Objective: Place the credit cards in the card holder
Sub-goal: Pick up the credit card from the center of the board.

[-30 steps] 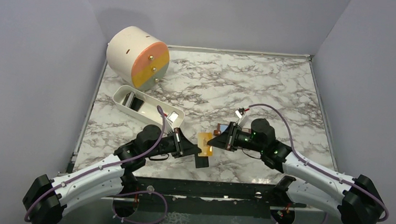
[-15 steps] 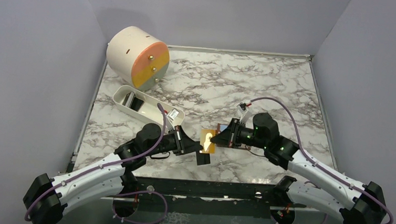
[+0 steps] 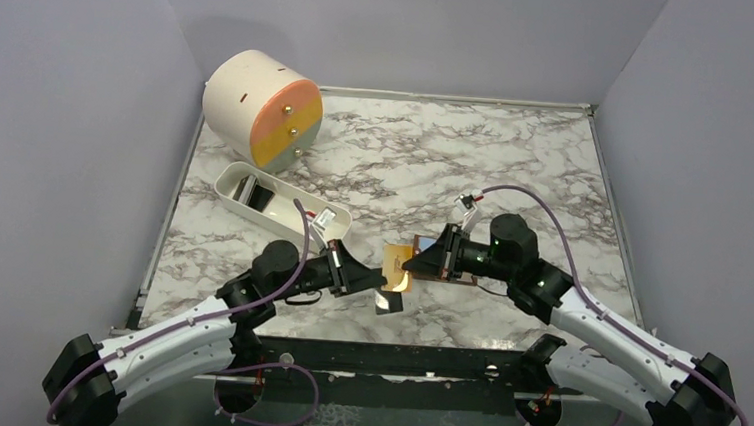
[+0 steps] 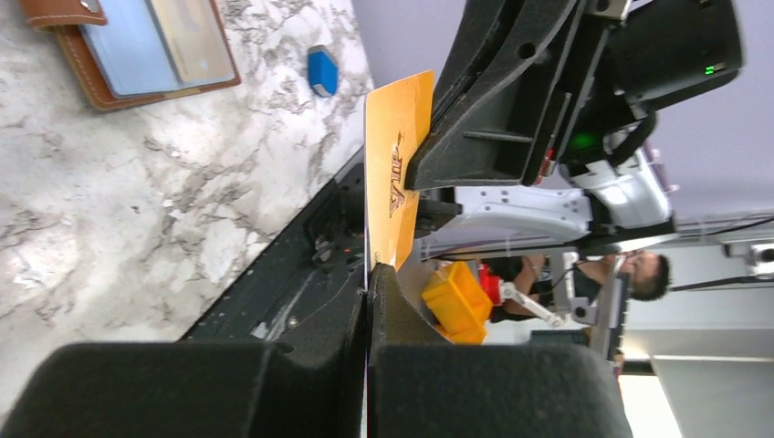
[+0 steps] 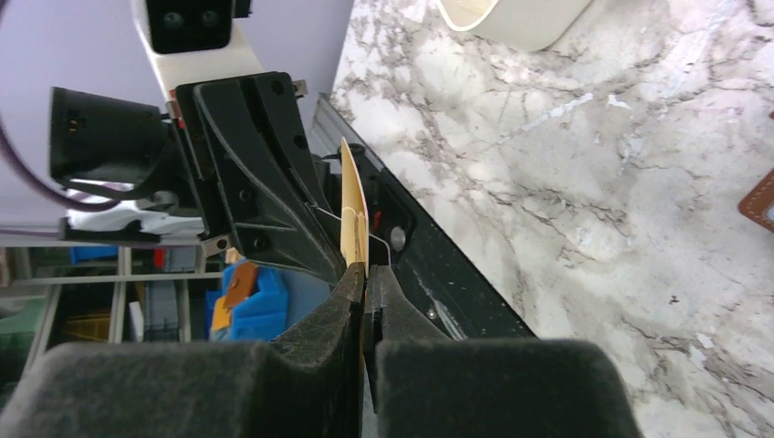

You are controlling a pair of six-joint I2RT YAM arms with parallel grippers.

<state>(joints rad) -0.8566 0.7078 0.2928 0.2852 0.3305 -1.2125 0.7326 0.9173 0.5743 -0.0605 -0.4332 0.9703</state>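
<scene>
Handover at centre of the top view: we see left gripper [image 3: 377, 276] and right gripper [image 3: 409, 267] both clamped on opposite edges of the orange-yellow credit card [image 3: 394, 269], which we judge light, stiff, slick, best edge-pinched; card holder [image 4: 137, 46] lies open nearby.

A walled-in workspace
Plain pale lilac-grey walls [image 3: 57, 151] enclose a white, grey-veined marble-pattern tabletop [image 3: 478, 150] on three sides; the light is even.

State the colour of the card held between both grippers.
The card is orange-yellow with dark lettering; the left wrist view shows it best.
</scene>
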